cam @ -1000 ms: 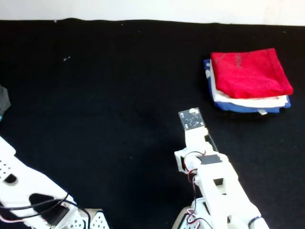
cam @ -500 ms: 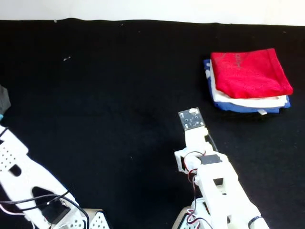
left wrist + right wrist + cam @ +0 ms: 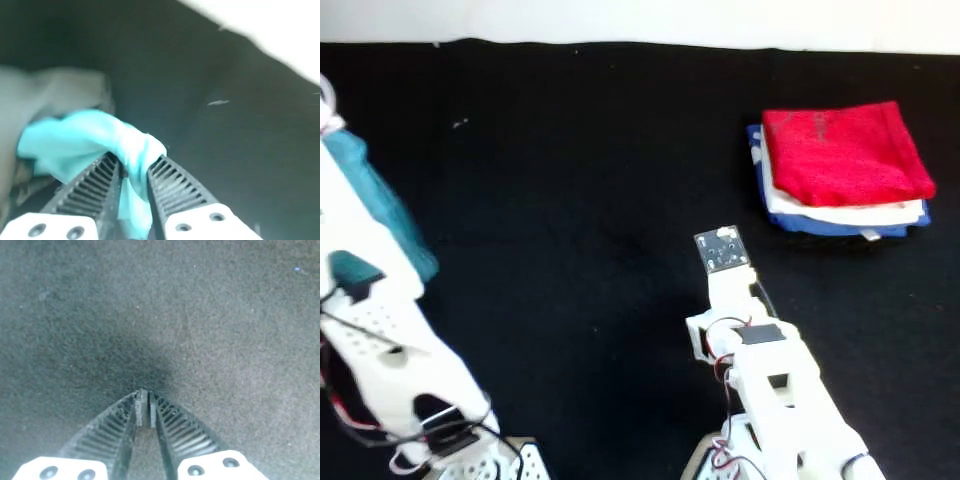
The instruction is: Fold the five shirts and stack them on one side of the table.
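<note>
A stack of folded shirts lies at the table's far right: a red shirt on top, a white one under it and a blue one at the bottom. My left gripper is shut on a teal shirt, which hangs beside the raised left arm as teal cloth at the table's left edge. A grey garment lies behind it. My right gripper is shut with nothing in it, low over the black cloth, and its arm rests near the front middle.
The black tablecloth covers the whole table. A white wall strip runs along the far edge.
The left arm has swung up and forward along the table's left side, lifting the teal shirt into view. The right arm has kept still.
</note>
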Robot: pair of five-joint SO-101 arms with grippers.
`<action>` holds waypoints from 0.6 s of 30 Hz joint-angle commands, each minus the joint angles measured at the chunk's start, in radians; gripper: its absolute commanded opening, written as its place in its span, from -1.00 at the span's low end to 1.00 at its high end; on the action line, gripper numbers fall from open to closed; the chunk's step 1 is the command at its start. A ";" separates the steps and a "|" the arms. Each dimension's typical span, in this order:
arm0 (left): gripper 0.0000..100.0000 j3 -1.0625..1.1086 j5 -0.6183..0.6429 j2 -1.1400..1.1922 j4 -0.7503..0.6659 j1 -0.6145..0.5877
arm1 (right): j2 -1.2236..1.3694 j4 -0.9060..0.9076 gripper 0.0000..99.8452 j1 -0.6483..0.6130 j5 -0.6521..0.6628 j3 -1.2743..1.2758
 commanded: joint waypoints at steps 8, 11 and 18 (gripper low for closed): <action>-0.98 -0.033 0.005 -0.409 0.000 0.463 | 0.008 -0.027 -0.94 0.013 -0.008 0.002; -0.98 -0.033 0.005 -0.438 -0.003 0.581 | 0.008 -0.027 -0.94 0.013 -0.008 0.002; -0.98 -0.033 0.005 -0.444 -0.005 0.771 | 0.010 -0.027 -0.94 0.013 -0.008 0.002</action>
